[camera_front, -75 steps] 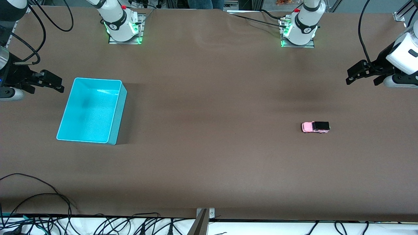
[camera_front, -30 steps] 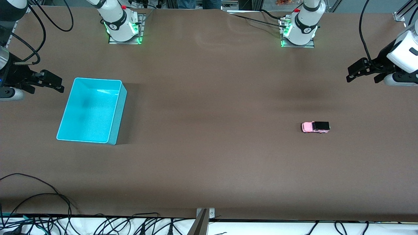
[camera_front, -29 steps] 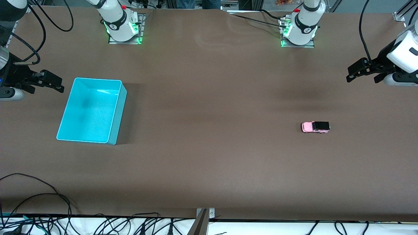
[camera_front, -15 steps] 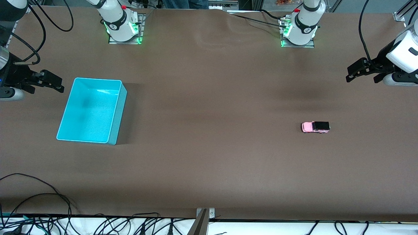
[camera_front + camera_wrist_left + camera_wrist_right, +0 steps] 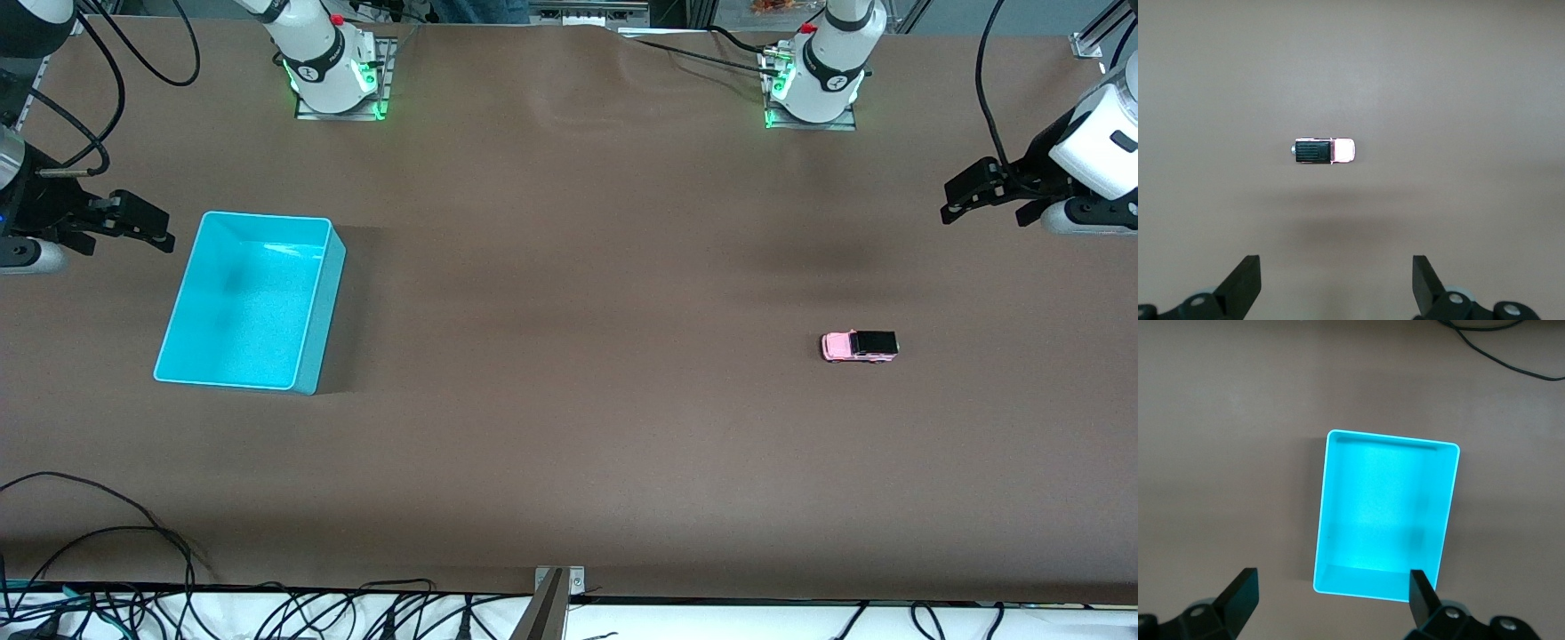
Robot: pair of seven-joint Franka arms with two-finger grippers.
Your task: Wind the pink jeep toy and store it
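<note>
The pink jeep toy (image 5: 859, 346) stands on its wheels on the brown table toward the left arm's end, pink hood and black rear roof; it shows whole in the left wrist view (image 5: 1324, 151). My left gripper (image 5: 985, 202) hangs open and empty high above the table edge at that end, well apart from the jeep (image 5: 1336, 287). My right gripper (image 5: 129, 227) is open and empty, up in the air beside the cyan bin (image 5: 191, 293), whose bare inside shows in the middle of the right wrist view (image 5: 1338, 440), with the open gripper (image 5: 1333, 600) there too.
Both arm bases (image 5: 333, 67) (image 5: 813, 80) stand along the table edge farthest from the front camera. Black cables (image 5: 107, 533) lie along the nearest edge. A metal bracket (image 5: 556, 591) sits at the middle of that edge.
The left gripper has drifted very slightly; the jeep, the bin and the right arm have not moved.
</note>
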